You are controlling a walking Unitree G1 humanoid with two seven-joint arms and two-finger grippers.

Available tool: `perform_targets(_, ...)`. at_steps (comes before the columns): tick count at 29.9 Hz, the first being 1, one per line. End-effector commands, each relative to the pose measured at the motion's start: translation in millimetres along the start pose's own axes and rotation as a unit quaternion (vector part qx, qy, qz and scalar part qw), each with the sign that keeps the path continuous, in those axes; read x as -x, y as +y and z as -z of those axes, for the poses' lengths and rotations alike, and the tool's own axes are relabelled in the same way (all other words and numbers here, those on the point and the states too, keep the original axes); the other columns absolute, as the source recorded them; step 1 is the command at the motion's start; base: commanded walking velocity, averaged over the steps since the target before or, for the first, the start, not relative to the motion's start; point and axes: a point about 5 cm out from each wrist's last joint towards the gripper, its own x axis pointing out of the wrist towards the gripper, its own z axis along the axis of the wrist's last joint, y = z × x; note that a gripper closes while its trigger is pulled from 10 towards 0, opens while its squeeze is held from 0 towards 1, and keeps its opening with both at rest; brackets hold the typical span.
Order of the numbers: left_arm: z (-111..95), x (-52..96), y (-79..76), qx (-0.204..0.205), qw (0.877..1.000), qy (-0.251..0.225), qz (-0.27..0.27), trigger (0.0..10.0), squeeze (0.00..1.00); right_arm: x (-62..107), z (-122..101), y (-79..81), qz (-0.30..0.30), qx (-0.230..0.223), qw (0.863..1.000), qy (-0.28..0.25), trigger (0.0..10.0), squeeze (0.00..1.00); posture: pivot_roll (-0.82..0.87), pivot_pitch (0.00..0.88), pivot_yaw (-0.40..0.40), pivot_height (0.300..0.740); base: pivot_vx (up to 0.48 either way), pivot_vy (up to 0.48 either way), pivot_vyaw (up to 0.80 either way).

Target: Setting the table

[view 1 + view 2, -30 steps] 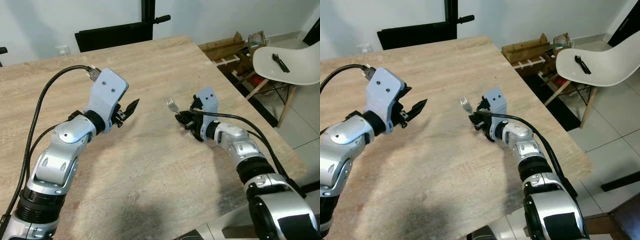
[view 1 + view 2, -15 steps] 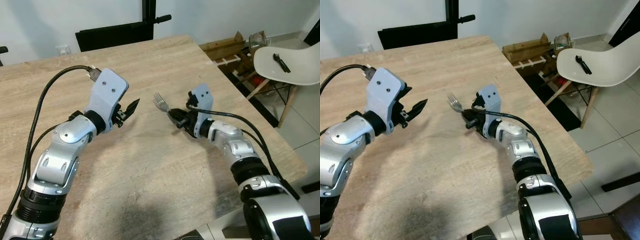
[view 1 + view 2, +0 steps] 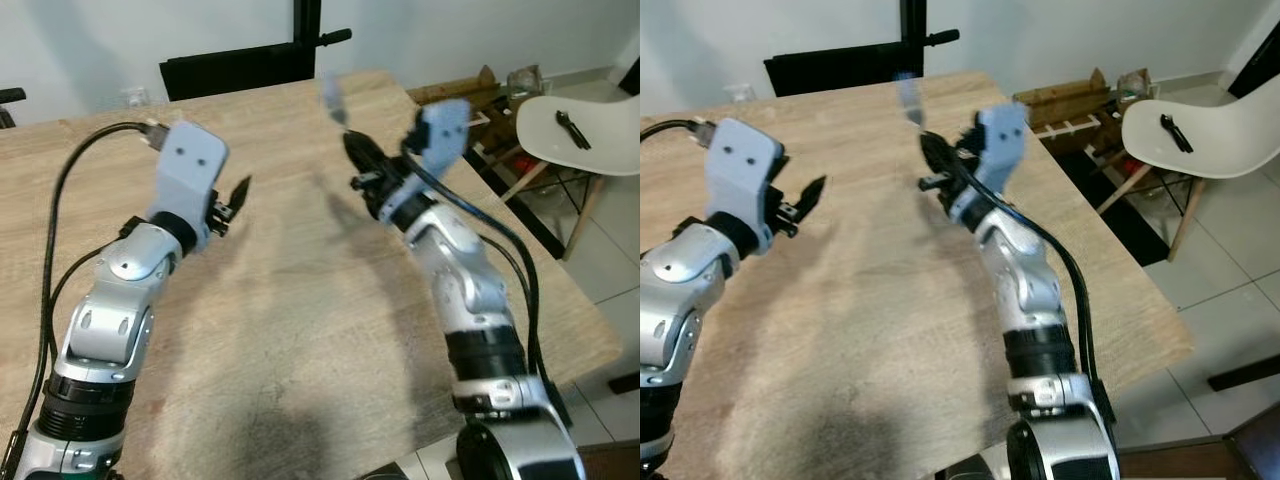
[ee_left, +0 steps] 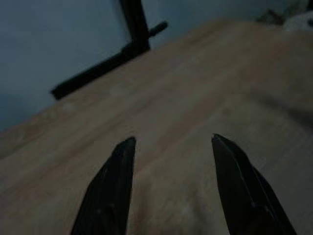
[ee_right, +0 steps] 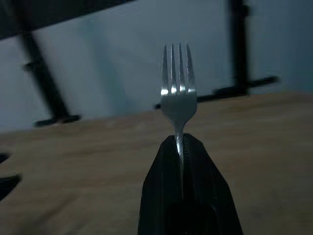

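Observation:
A silver fork point(image 5: 178, 93) sticks out past my right gripper point(image 3: 358, 158), tines up and forward; in the head views the fork point(image 3: 331, 97) is blurred, raised above the far middle of the wooden table point(image 3: 300, 330). My right gripper is shut on the fork's handle, lifted well off the tabletop. My left gripper point(image 3: 238, 190) hovers over the left half of the table, open, its two fingers point(image 4: 115, 186) apart with nothing between them.
A white chair point(image 3: 580, 125) with a small black object point(image 3: 568, 118) on its seat stands right of the table. Wooden crates point(image 3: 470, 95) lie on the floor behind it. A black frame stands beyond the far edge.
My right arm has lifted the fork off the table and swung it up and toward the far side. The left arm has shifted slightly left; the camera has moved a little.

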Motion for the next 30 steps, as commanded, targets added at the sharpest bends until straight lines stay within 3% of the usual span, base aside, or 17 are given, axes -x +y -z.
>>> perform_targets(1,4.1,2.5,-1.7,0.010,1.000,0.009,-0.011,10.0,0.00,11.4,-12.0,-4.4,0.052,0.035,0.998,-0.031,10.0,0.00,-0.06,0.080,0.054,0.740,0.000,0.000,0.00)
perform_targets(5,3.4,0.2,-2.8,0.022,1.000,0.004,-0.012,10.0,0.00,23.2,-19.0,-11.0,0.106,0.050,0.992,-0.051,10.0,0.00,-0.07,0.074,0.059,0.740,0.000,0.000,0.00)
perform_targets(7,-1.4,-3.4,-1.2,0.035,0.999,-0.009,-0.019,10.0,0.00,31.0,-29.1,-24.4,0.147,0.084,0.983,-0.067,10.0,0.00,-0.08,0.068,0.055,0.740,0.000,0.000,0.00)
perform_targets(10,-2.2,-3.6,-3.0,0.030,0.999,-0.011,-0.013,10.0,0.00,35.1,-32.6,-30.6,0.166,0.092,0.979,-0.069,10.0,0.00,-0.08,0.062,0.051,0.740,0.000,0.000,0.00)
perform_targets(20,9.4,2.3,-14.3,0.003,1.000,0.003,0.005,10.0,0.00,43.7,-35.8,-34.0,0.177,0.118,0.976,-0.057,10.0,0.00,-0.09,0.041,0.042,0.740,0.000,0.000,0.00)
perform_targets(27,12.4,-2.7,-12.5,0.036,0.999,0.006,-0.008,10.0,0.00,43.1,-33.9,-33.7,0.171,0.121,0.976,-0.052,10.0,0.00,-0.09,0.028,0.040,0.740,0.000,0.000,0.00)
perform_targets(30,10.9,-4.1,-9.6,0.030,0.999,0.003,-0.017,10.0,0.00,41.9,-32.9,-34.7,0.173,0.115,0.977,-0.051,10.0,0.00,-0.09,0.030,0.040,0.740,0.000,0.000,0.00)
